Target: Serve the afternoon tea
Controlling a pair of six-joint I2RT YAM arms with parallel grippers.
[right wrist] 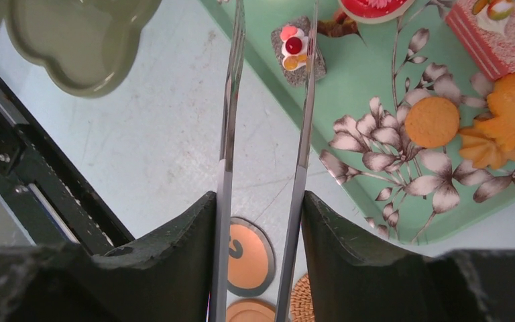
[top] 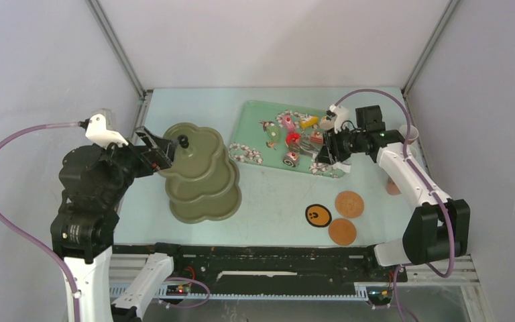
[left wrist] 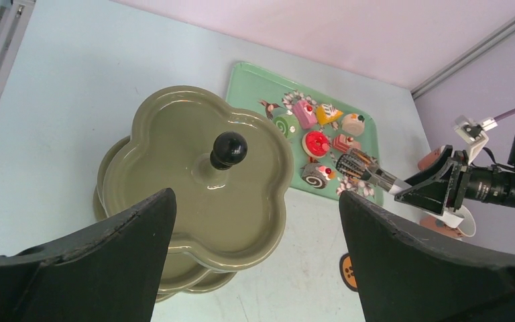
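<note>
Right gripper (right wrist: 258,201) was clenched on the metal tongs (right wrist: 226,134), one finger outside each blade and the blades parted. The tong tips reached out over the near part of the mint-green floral tray (right wrist: 349,74), either side of the grey roll pastry (right wrist: 296,50). Tip height above it could not be told. The red pastry (right wrist: 372,7) and the pink cake (right wrist: 489,33) lay just beyond.

The olive-green stand (top: 201,174) stood well apart to the left, with no pastry showing on its top tier. Left gripper (left wrist: 256,198) was released, its jaws wide above that tier. The coasters (top: 349,204) lay near, right of centre.

Risks, as judged:
- The blades could slide inside the fingers when squeezed, so the tips close unevenly and the roll gets nudged or tipped instead of caught.
- A light pinch could drop the pastry on the table during the carry left.
- The left gripper crowded the stand's knob (left wrist: 229,149), so the tongs might clash with it there.
</note>
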